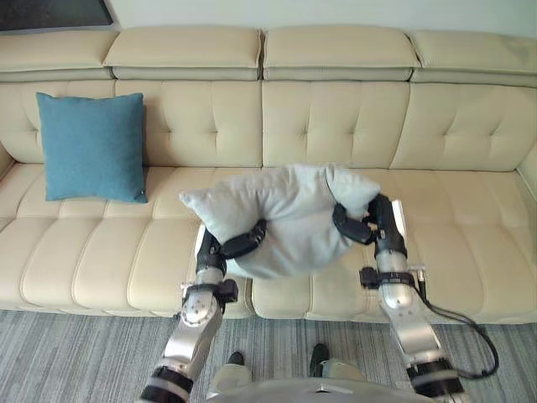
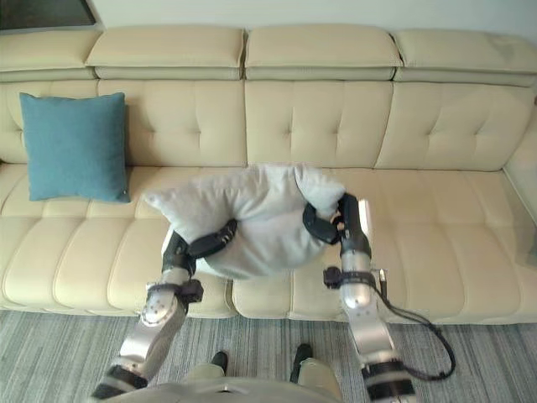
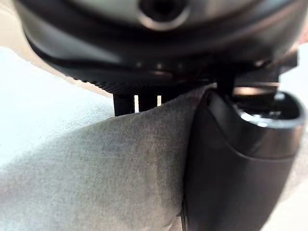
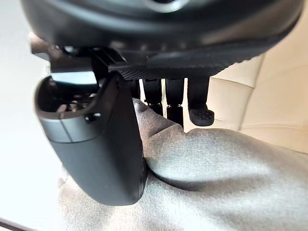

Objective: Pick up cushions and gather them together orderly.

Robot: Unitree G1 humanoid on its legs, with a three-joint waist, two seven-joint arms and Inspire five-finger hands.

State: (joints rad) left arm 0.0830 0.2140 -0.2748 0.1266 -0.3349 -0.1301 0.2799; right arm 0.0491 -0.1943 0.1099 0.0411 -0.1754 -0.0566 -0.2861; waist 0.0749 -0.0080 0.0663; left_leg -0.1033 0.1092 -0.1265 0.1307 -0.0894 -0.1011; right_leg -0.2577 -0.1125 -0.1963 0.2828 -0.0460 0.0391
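Blue cushion [image 1: 92,147] upright against sofa [image 1: 457,126] backrest, far left seat. Left hand [image 1: 239,245] curled around the pale grey cushion [image 1: 285,214], thumb pressed into the fabric. Cushion is held up over the middle seats, clear of the sofa. Right hand [image 1: 357,228] clamps its other side, fabric pinched between thumb and fingers.

A cream tufted sofa [image 1: 336,126] stands on a grey striped carpet [image 1: 67,353]. Near the sofa's left end a blue cushion [image 1: 92,147] stands upright on the seat, leaning against the backrest. A pale cushion [image 1: 285,218] hangs over the seat's front edge, mid-sofa; it may not be touching the seat.
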